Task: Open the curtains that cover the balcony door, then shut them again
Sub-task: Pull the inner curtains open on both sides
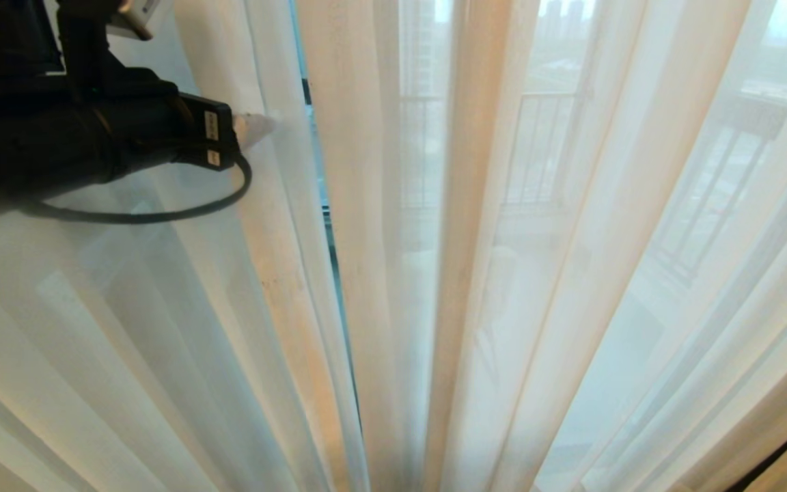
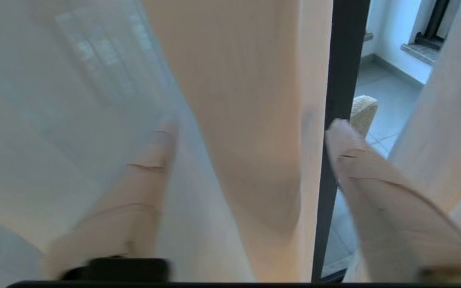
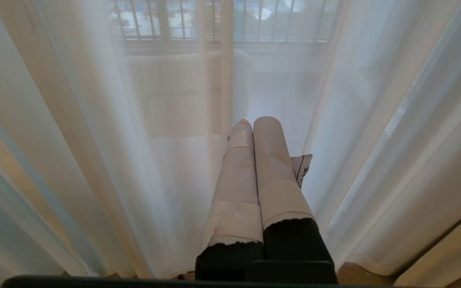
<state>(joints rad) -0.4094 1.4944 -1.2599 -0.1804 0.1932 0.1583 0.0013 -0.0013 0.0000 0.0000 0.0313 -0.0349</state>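
The left claw [image 2: 250,132], upper left of the head view, spreads wide around a curtain [image 2: 246,100] fold; the right claw [image 3: 254,124] is pressed closed.

A room in a high-rise flat, right at its balcony door. Thin white sheer curtains [image 1: 503,273] hang in long pleats down to the floor and fill almost the whole view. Through a narrow gap between two panels shows the dark metal frame of the balcony door [image 2: 340,80]. Beyond the fabric lies a pale tiled balcony floor [image 2: 382,100], then a barred railing [image 3: 214,20], and, hazy in the distance, tall city buildings [image 1: 561,14].
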